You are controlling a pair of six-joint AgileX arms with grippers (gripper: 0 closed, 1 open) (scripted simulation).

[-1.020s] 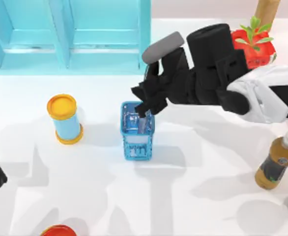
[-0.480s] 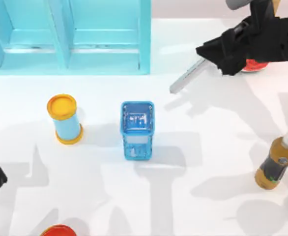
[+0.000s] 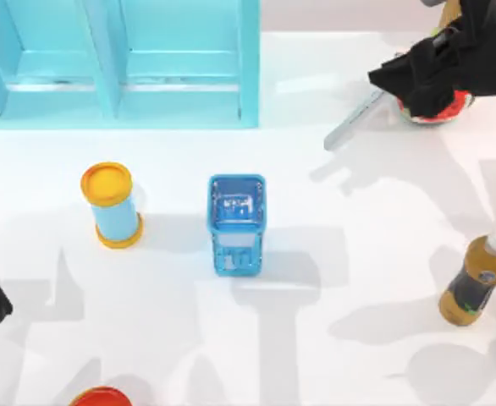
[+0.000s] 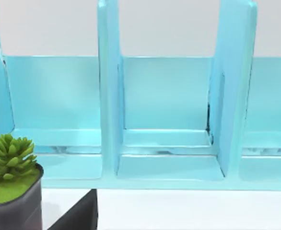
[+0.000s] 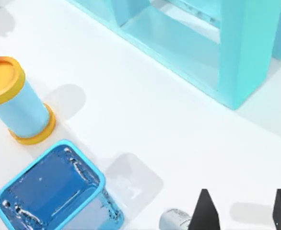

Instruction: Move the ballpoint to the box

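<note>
1. Since a second ago the right gripper [image 3: 405, 85] has lifted the ballpoint [image 3: 355, 123] out of the blue square holder [image 3: 236, 224] and swung it up and to the right; in the last half second it went a little further right of the holder.
2. Left edge of the top view, left of the holder: the left arm sits parked, its fingers can't be told from here.
3. Holder now stands without the pen, yellow-capped spool [image 3: 111, 205] just to its left, juice bottle [image 3: 475, 277] well to its right.
4. Behind and right of the holder: ballpoint hangs in the air, clamped at its upper end by the right gripper's jaws, silver-grey end pointing down-left toward the holder; long axis is slanted, not vertical.
5. Farthest back, left-behind the holder: the blue box [image 3: 117, 63] with open compartments.
6. Key relation: the box lies well to the left of the held pen, so my read is the right arm must carry it left, tip leading.
</note>
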